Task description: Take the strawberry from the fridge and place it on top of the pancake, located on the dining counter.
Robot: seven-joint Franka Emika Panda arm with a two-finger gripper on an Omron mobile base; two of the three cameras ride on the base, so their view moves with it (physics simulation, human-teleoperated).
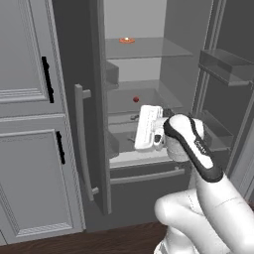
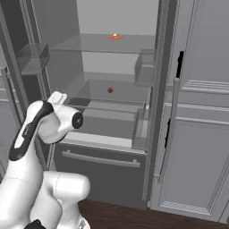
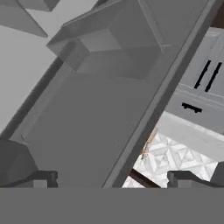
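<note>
The fridge (image 1: pixel 94 99) stands open, both doors swung wide, with a pale grey inside (image 2: pixel 112 18). The strawberry (image 1: pixel 135 99), small and red, lies on the middle glass shelf, also seen as the strawberry (image 2: pixel 110 90) from the right. My gripper (image 1: pixel 132 129) hovers in front of the lower shelves, below and slightly right of the strawberry, apart from it. In the hand view my gripper (image 3: pixel 113 179) is open with nothing between its fingertips (image 3: pixel 43 177), and it faces a fridge door with its bin. The pancake and the dining counter are out of view.
A small flat orange thing (image 1: pixel 127 40) lies on the upper shelf. Door bins (image 1: pixel 223 64) jut out on the right door and on the left door (image 2: pixel 31 56). The bottom drawer (image 1: pixel 149 176) is closed. Grey panelled cabinets (image 1: pixel 30 149) flank the fridge.
</note>
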